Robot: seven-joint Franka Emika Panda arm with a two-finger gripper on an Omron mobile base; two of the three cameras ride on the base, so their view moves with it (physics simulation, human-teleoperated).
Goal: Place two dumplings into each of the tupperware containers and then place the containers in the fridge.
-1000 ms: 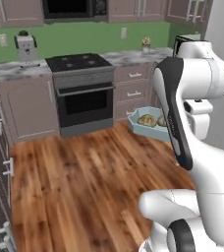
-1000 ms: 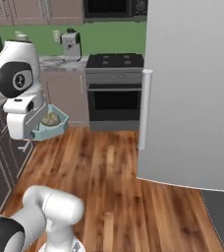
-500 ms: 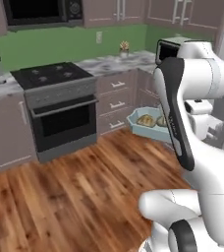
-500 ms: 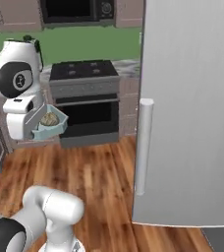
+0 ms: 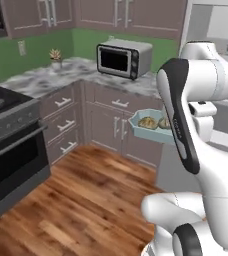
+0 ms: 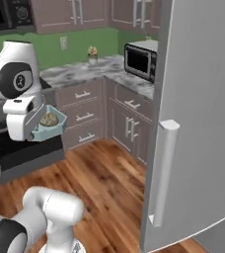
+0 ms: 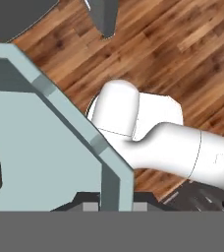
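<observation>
Two big things frame your shot: the fridge (image 6: 203,123), tall and grey-white, stands well off to one side of your hand, its door face and long handle toward the right base camera, and the wood floor (image 5: 81,200) lies far below the hand. You see the counter (image 5: 76,75) with brown cabinets running along the wall beyond the hand, a black-fronted toaster oven (image 5: 123,57) on it, a small potted plant (image 5: 55,54) further along. The stove (image 5: 11,145) sits low at the far side from the fridge.

Your gripper (image 6: 33,129) is pressed together on the rim of one teal container (image 5: 151,127), held in the air at about counter height, clear of the counter and apart from the fridge. In the hand view the container's rim (image 7: 104,152) runs right up to the fingertips, its pale floor spreading away from them.

Inside the container you get two tan dumplings (image 5: 148,122), side by side in the left base view; the right base view shows one brown lump (image 6: 49,119) above the rim, just beside the hand.
</observation>
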